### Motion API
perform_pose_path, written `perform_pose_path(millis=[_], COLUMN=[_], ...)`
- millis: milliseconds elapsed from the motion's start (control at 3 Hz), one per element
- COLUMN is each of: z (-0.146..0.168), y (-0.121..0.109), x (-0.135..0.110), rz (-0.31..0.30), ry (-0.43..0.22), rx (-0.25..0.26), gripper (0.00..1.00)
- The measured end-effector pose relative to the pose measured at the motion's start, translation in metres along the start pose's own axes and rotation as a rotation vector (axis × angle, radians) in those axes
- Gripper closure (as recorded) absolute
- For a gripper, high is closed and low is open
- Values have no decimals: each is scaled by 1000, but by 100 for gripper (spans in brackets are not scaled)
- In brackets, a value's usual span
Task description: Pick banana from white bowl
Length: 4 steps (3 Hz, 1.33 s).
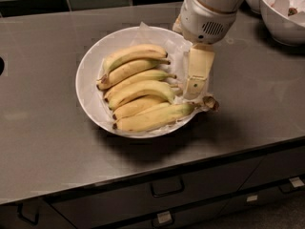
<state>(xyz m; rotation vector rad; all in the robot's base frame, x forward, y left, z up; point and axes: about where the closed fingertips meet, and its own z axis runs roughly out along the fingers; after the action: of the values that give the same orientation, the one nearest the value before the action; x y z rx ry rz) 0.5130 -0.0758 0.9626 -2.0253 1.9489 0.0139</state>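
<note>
Camera view gives us the white bowl (88, 75) sitting near the middle of the grey tabletop (43, 128). It is lined with crinkled paper (143, 32) and holds several bananas (138, 87) laid side by side, stems toward the right edge. The front banana (152, 118), closest to the front edge, pokes its dark stem over the bowl's rim. We see the tool (191, 95) lowered over the bowl's right side, just at the stem ends of the front bananas. It is released. Smaller white bowls (286, 18) stand at the far right corner.
</note>
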Motion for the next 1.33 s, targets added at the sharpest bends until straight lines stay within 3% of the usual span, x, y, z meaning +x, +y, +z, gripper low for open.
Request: perform_pose_path(millis=[667, 1333], z=[18, 45], y=[-5, 2], x=[-26, -51], rz=[-43, -97], ry=[-17, -37], rx=[-27, -92], gripper=[19, 25])
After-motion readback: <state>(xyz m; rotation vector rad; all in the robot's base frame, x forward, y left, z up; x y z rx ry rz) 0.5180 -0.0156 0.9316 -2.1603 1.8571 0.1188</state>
